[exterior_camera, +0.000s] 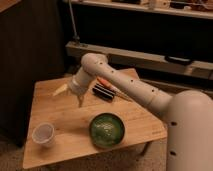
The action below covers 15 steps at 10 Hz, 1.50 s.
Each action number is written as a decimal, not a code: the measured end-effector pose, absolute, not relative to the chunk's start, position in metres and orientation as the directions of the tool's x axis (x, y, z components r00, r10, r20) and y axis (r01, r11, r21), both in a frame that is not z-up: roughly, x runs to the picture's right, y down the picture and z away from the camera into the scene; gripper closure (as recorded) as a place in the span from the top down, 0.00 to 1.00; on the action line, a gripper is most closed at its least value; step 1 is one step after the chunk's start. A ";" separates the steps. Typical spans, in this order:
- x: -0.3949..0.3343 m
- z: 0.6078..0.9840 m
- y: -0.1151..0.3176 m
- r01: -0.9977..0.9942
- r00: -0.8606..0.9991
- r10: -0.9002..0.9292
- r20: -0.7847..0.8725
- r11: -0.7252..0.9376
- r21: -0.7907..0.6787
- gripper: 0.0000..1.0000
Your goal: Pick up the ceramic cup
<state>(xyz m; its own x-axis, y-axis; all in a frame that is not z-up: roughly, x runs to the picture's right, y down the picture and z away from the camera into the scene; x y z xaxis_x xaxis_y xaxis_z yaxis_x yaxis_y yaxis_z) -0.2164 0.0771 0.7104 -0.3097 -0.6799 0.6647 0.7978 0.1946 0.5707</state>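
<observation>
As it hovers over the counter point(70, 122), tool point(79, 98): open; approach step.
Cup point(43, 134): down-left of tool, well apart; next, reach there.

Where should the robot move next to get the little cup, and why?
Probably the tool should move toward the picture's lower left until it is above the cup. It hangs over the middle of the table, well apart from the cup, and nothing stands between them.

The pincer point(80, 101) hangs over the middle of the desk point(60, 117), pointing down, well apart from the ceramic cup point(43, 134) at its 7 o'clock. A green bowl point(107, 129) sits at its 5 o'clock and a dark object point(104, 92) at its 3 o'clock.
</observation>
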 end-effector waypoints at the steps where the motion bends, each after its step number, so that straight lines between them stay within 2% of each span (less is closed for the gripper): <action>1: -0.223 0.707 0.085 0.820 -0.336 -0.687 0.644 0.123 0.559 0.80; 3: -0.240 0.703 0.113 0.878 -0.362 -0.711 0.603 -0.043 0.476 0.80; 4: -0.243 0.704 0.124 0.886 -0.362 -0.714 0.599 -0.064 0.459 0.80; 7: -0.241 0.714 0.146 0.893 -0.359 -0.710 0.606 -0.074 0.443 0.80; 12: -0.237 0.708 0.159 0.896 -0.365 -0.689 0.627 -0.076 0.438 0.80; 13: -0.237 0.708 0.162 0.896 -0.366 -0.685 0.630 -0.077 0.438 0.76; 15: -0.238 0.710 0.172 0.898 -0.370 -0.674 0.640 -0.082 0.433 0.60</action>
